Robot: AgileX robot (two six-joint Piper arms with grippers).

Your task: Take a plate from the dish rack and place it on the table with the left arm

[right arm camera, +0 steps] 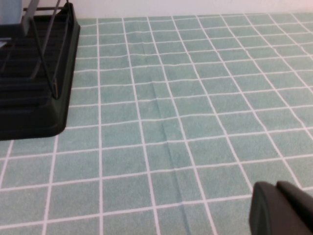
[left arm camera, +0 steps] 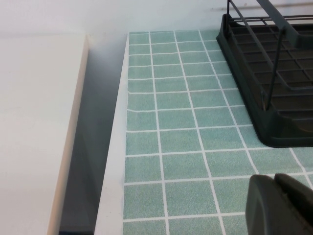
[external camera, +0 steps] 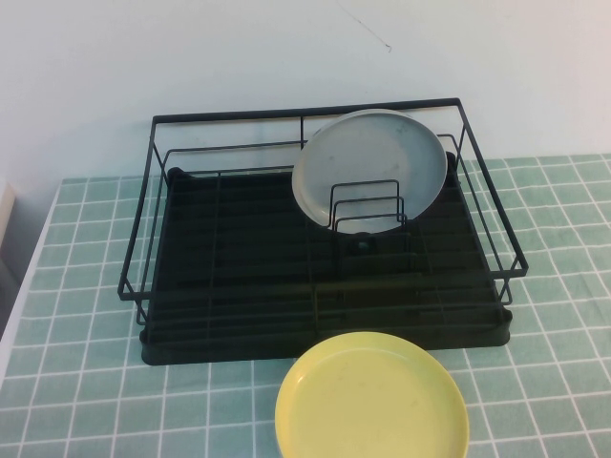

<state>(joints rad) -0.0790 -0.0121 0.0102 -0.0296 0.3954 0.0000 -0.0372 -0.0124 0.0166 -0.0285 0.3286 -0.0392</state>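
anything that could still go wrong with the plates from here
The yellow plate lies flat on the table at its near edge, so an arm sweeping back might knock it off. The grey plate leans upright in the dish rack; a bump could tip it. The left gripper and right gripper sit well above the tiles.

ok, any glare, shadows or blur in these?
High view: soft even light, faint sheen on the grey plate, yellow plate cropped. Left wrist view: left gripper blurred at the corner, dark gap beside the table. Right wrist view: right gripper blurred.
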